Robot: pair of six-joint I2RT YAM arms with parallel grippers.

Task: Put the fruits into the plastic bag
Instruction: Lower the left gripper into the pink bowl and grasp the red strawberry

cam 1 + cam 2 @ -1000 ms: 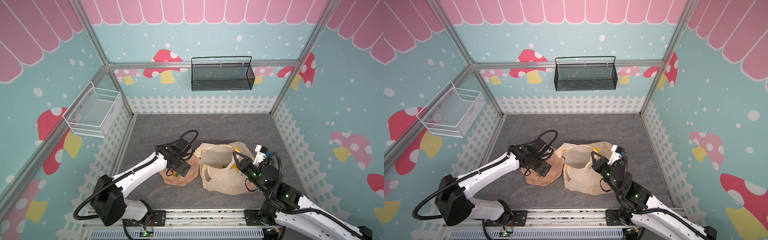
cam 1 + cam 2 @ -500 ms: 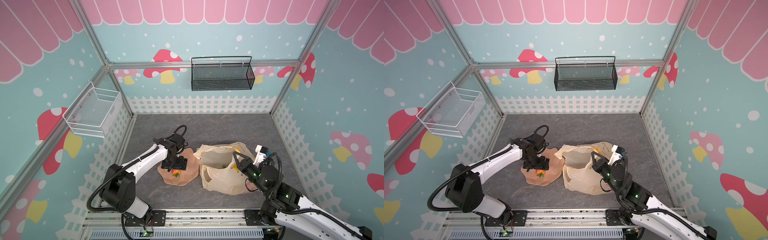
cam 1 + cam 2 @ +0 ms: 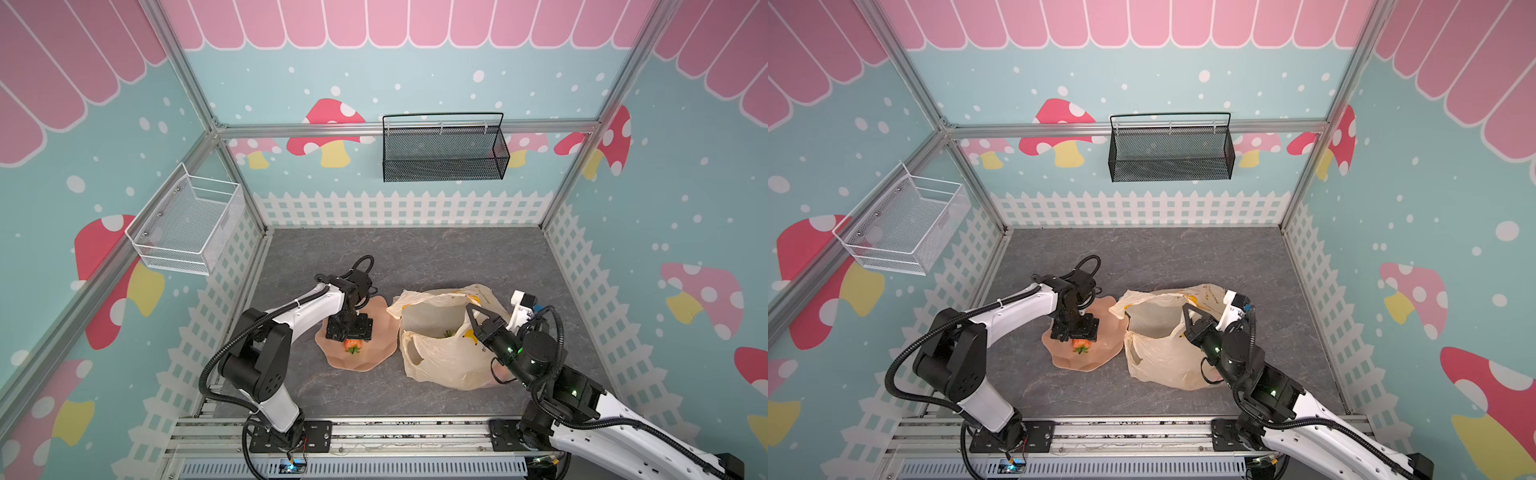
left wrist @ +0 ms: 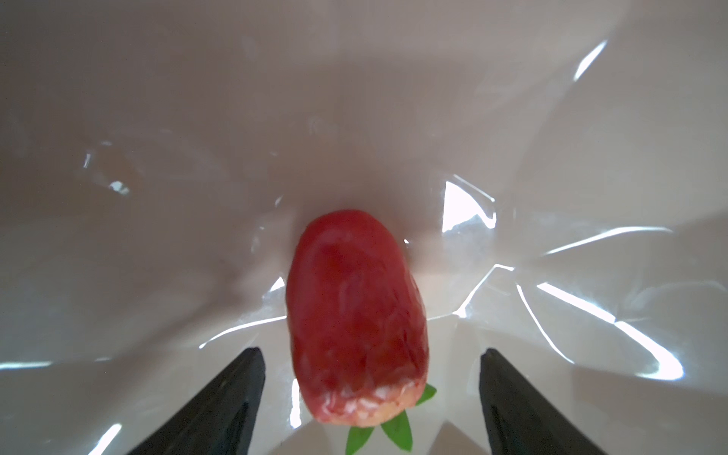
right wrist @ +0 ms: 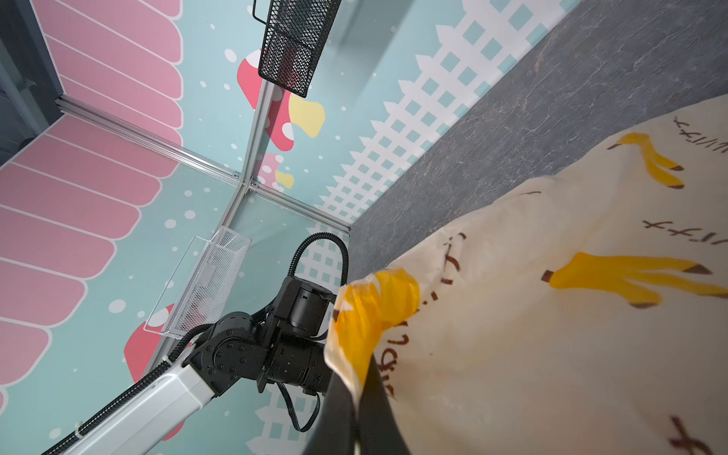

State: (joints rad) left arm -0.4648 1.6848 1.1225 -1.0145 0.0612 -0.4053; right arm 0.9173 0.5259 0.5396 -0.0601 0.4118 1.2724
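A red strawberry with green leaves lies on the peach wavy-edged plate. My left gripper points down over it. In the left wrist view the strawberry sits between the two dark fingers of the left gripper, which is open with a gap on each side. The cream plastic bag stands open to the right of the plate. My right gripper is shut on its rim, holding the mouth up. A bit of green shows inside the mouth.
A black mesh basket hangs on the back wall and a white wire basket on the left wall. White picket-fence walls ring the grey floor. A metal rail runs along the front.
My left gripper has drawn back from the bag's side of the plate and come down around the strawberry, which now shows. Its jaws have narrowed a little. The right arm and bag have not moved.
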